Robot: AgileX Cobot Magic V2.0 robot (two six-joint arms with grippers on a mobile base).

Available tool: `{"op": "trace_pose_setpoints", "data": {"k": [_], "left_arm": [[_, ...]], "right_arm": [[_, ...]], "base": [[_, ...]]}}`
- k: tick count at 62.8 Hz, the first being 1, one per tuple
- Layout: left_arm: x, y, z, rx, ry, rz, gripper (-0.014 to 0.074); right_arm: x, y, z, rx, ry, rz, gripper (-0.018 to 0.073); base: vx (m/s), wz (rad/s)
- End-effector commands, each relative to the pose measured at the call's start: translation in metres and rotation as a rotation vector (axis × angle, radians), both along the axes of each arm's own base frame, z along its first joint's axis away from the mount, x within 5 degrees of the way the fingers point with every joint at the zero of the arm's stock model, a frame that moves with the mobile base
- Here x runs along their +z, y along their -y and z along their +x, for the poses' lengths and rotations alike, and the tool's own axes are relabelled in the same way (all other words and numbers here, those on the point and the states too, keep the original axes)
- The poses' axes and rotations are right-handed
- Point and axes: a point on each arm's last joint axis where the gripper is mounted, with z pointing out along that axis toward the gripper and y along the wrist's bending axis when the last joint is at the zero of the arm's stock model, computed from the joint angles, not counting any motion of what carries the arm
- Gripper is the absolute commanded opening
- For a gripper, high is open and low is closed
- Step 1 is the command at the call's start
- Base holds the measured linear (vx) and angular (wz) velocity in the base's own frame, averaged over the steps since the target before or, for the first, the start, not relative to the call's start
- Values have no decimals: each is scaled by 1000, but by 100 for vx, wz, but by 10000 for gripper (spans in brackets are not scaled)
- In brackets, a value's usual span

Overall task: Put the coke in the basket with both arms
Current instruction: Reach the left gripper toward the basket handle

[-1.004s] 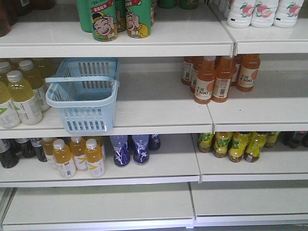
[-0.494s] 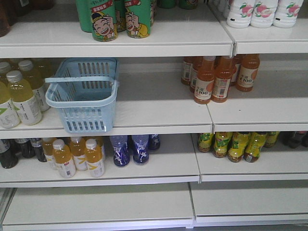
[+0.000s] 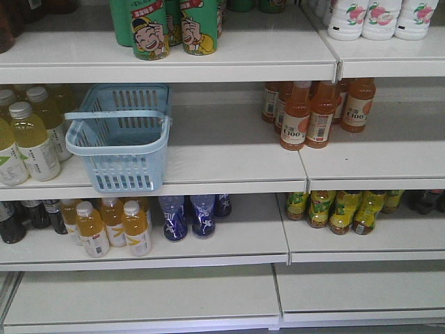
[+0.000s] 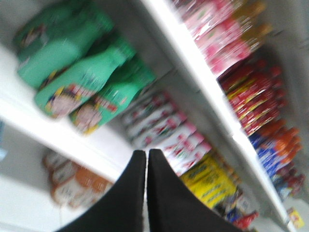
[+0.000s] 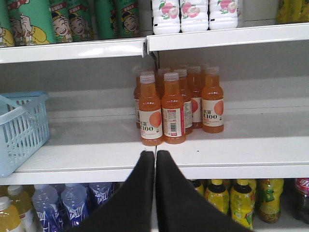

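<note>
**Not begun: basket empty**

The middle shelf (image 3: 229,156) lies bare between the empty basket (image 3: 125,170), at left and close under the upper shelf (image 3: 243,52), and the orange bottles (image 3: 306,118). The coke (image 5: 302,193), seemingly, stands a shelf lower, far right, cut off. Left fingers (image 4: 130,193) and right fingers (image 5: 140,193) are closed, holding nothing.

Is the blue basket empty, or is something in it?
Empty. Looking down into the basket from the front view, only its own slotted blue walls and floor show; nothing lies inside.

left pincer (image 4: 146,159) jaws pressed together, right pincer (image 5: 155,159) likewise closed, empty
</note>
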Motion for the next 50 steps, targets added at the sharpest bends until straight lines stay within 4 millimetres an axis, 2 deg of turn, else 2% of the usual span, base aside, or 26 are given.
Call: {"op": "trace_pose_setpoints", "data": {"k": [1,10,18,27,34,41,50], "left_arm": [[-8,4,30,-70,-39,-37,-1],[-41,8,77,-153,-103,-69,3],[-76,10,108,-195,-220,-87,5],[-112,12,132,-241,-313,-81,26],[-133,13,143,-263,-376,-100,55],[-143,13,152,-277,-401,-107,78],[-136,16,164,-333,-368,-125,107]], "right_arm": [[4,-1,-1,8,77,-6,-5],[4,-1,-1,8,77,-6,-5],[4,-1,-1,8,77,-6,-5],[4,-1,-1,8,77,-6,-5],[4,-1,-1,8,77,-6,-5],[4,-1,-1,8,77,-6,-5],[4,-1,-1,8,77,-6,-5]], "base": [[0,0],[0,0],[0,0],[0,0],[0,0],[0,0],[0,0]]}}
